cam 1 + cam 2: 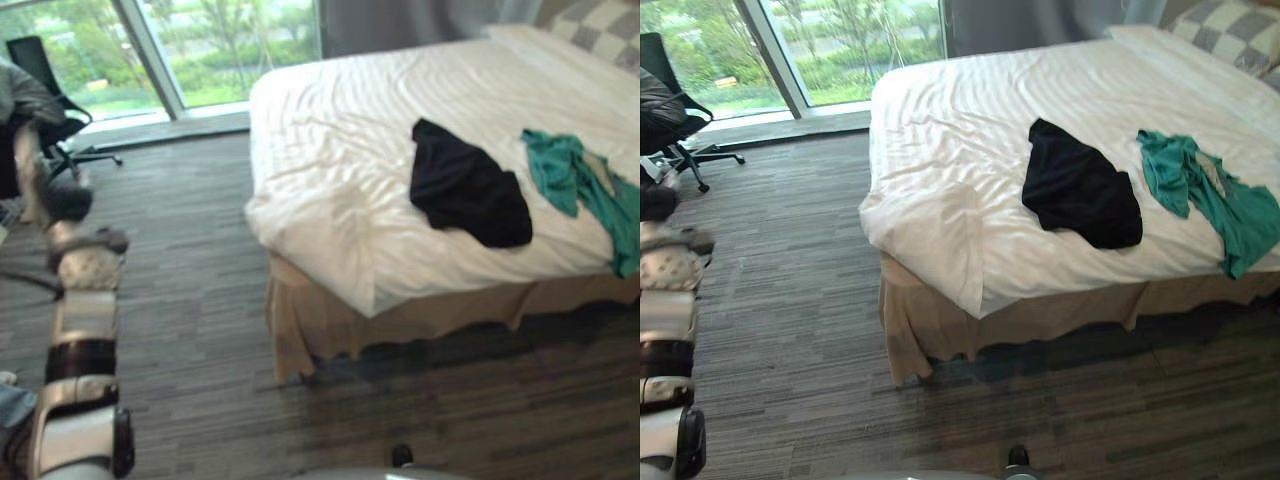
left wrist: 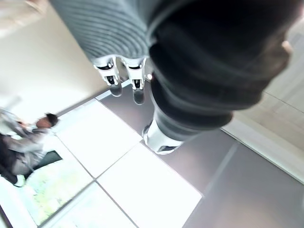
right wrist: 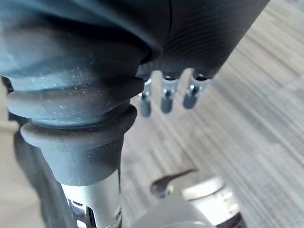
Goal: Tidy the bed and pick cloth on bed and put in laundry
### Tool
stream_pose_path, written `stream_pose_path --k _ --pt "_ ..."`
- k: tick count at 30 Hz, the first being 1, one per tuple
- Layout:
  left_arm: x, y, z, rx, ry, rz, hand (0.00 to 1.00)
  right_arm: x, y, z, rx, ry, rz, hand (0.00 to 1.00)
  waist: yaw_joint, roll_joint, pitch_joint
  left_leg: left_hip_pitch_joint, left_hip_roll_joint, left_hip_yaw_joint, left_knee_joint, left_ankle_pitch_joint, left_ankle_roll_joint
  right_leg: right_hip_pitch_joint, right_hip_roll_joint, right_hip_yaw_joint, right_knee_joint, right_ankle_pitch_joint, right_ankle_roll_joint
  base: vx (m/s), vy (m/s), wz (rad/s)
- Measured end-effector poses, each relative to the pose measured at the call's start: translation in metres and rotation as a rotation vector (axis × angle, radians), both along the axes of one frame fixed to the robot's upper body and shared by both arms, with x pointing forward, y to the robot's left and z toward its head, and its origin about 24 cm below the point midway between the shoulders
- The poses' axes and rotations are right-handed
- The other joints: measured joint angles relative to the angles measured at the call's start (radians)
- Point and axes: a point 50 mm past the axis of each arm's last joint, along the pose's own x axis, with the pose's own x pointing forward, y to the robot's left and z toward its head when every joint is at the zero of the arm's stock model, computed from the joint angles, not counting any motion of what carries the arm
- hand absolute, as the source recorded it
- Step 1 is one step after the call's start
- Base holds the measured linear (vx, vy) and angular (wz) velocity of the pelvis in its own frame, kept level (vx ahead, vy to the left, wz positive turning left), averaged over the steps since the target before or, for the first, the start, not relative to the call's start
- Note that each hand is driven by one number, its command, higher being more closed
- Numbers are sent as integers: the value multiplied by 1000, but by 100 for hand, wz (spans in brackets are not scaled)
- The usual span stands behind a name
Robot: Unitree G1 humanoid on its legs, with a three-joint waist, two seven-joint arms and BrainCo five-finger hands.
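A black cloth [image 1: 467, 188] lies crumpled on the white sheet of the bed [image 1: 340, 140], near its front edge. To its right a teal cloth [image 1: 580, 185] is spread toward the bed's right side. My left hand [image 2: 124, 76] is raised at the far left, well away from the bed, with its fingers relaxed and holding nothing; its dark cover [image 1: 65, 200] shows above the forearm. My right hand [image 3: 166, 97] hangs over the striped floor with relaxed fingers and nothing in it.
A checked pillow [image 1: 600, 25] lies at the head of the bed. A black office chair [image 1: 665, 100] stands by the window at the far left. A person in grey [image 2: 28, 142] is near the window. Striped carpet [image 1: 190, 250] runs left of and before the bed.
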Motion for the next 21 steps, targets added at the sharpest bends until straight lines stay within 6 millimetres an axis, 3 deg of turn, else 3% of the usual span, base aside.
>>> stream_pose_path --k 3,7,15,21 --pt "18 -47 40 155 -61 -123 0 30 0 2 -2 -71 17 0 -37 -4 56 -29 0 2 6 0 2 -35 3 29 0 20 -5 -8 -37 -26" --pt "34 -81 79 272 -98 -158 0 58 2 6 -1 -143 28 0 -59 -11 125 -84 -1 21 24 -1 6 -98 1 61 1 40 -6 -66 -25 -19" --pt "40 -81 151 278 -150 -51 0 82 10 12 11 -251 11 0 -82 -15 271 -197 -3 42 40 6 15 -218 0 88 1 69 -12 -33 -19 -9" --pt "34 -78 175 287 -185 -16 0 96 18 16 29 -311 21 0 -84 -34 331 -279 -4 60 40 8 18 -310 1 115 1 82 -13 12 -2 -8"
